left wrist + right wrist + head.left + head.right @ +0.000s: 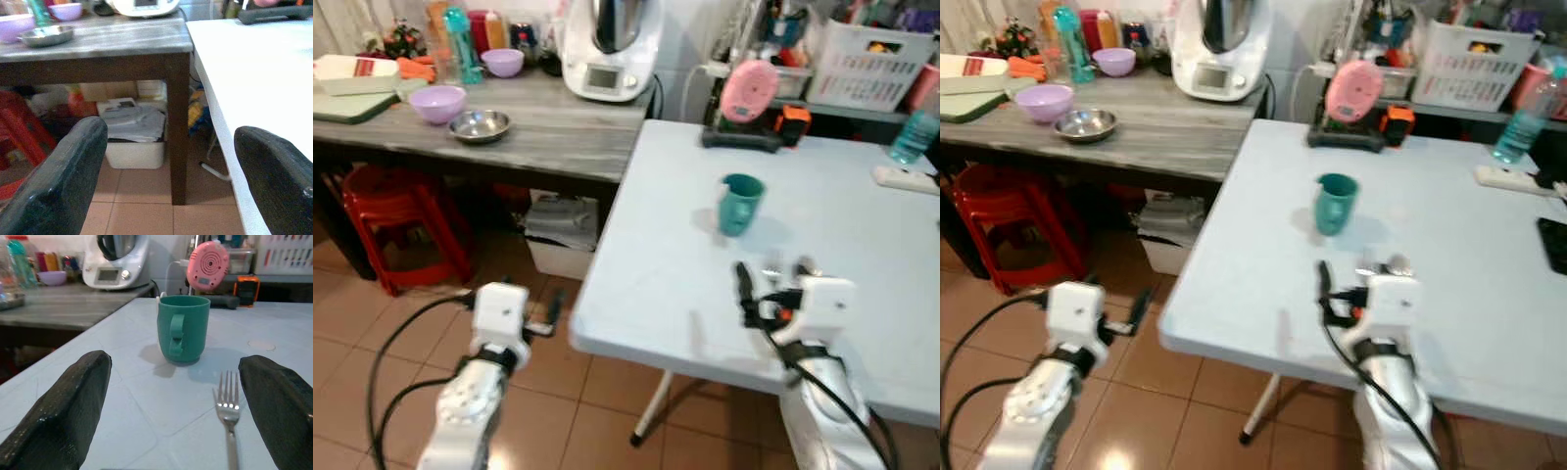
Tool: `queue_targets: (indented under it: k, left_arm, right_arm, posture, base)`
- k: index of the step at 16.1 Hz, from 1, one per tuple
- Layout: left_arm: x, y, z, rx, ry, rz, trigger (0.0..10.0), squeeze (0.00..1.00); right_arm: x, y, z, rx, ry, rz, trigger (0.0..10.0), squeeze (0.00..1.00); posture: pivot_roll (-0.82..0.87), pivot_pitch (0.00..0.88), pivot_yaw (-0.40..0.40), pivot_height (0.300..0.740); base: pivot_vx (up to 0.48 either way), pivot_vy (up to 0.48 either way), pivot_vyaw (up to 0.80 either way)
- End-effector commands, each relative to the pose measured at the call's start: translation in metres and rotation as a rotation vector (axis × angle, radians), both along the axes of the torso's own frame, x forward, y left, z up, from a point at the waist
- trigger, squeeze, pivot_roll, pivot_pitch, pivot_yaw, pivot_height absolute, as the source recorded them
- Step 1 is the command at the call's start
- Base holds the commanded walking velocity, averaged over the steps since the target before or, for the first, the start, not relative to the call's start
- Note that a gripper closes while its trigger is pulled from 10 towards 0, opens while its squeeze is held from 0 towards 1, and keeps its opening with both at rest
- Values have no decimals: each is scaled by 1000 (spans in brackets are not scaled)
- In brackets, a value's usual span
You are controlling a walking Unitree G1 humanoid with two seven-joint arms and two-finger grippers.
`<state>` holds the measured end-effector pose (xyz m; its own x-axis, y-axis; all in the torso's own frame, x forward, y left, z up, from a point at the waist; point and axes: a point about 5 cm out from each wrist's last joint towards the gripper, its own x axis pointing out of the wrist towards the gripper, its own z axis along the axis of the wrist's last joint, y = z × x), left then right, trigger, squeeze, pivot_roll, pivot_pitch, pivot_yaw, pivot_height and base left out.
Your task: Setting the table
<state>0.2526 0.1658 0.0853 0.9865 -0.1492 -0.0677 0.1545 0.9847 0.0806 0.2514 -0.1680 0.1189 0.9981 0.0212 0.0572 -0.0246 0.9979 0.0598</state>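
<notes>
Teal mug was seen upright on white table | fork lay near it, between spread fingers of right gripper (nothing held) | left gripper was held open beside the table edge | step judged: placing cutlery; next move: fork to be squared beside mug.

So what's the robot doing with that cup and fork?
It is setting the white table. A green mug stands upright on it, and a fork lies flat on the table in front of the mug, apart from it. The right gripper hovers low over the table with its fingers open, one on each side of the fork, holding nothing. The left gripper is also open and empty, out over the tiled floor beside the table. On the wooden counter sit purple bowls and a metal bowl.
</notes>
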Motion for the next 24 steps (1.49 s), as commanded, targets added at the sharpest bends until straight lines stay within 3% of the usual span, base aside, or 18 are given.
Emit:
queue_targets:
  k: [1,3,7,14,19,24]
  left_arm:
    - [2,-4,3,-22,-10,-15,10000,0]
    - [2,-4,3,-12,-10,-36,10000,0]
    - [-3,-16,4,-85,-3,-290,10000,0]
    - [-9,-36,5,-91,20,-525,10000,0]
    - [-7,-38,6,-96,23,-542,10000,0]
    - [-9,-41,5,-87,28,-554,10000,0]
  right_arm:
    - [1,-4,1,-3,3,-21,10000,0]
    - [0,-3,-1,14,12,-26,10000,0]
    - [3,-11,-9,-24,67,-94,10000,0]
    - [16,-17,-22,-20,154,-155,10000,0]
    - [42,-25,-25,-39,222,-167,10000,0]
    - [58,-15,-35,-47,300,-84,10000,0]
  posture:
    - [17,0,6,740]
    - [17,0,6,740]
    - [19,0,6,740]
    - [12,0,5,740]
    - [17,0,-3,740]
    - [26,0,-7,740]
  base:
    - [0,0,0]
    - [0,0,0]
    - [0,0,0]
    - [0,0,0]
    - [0,0,0]
    - [0,0,0]
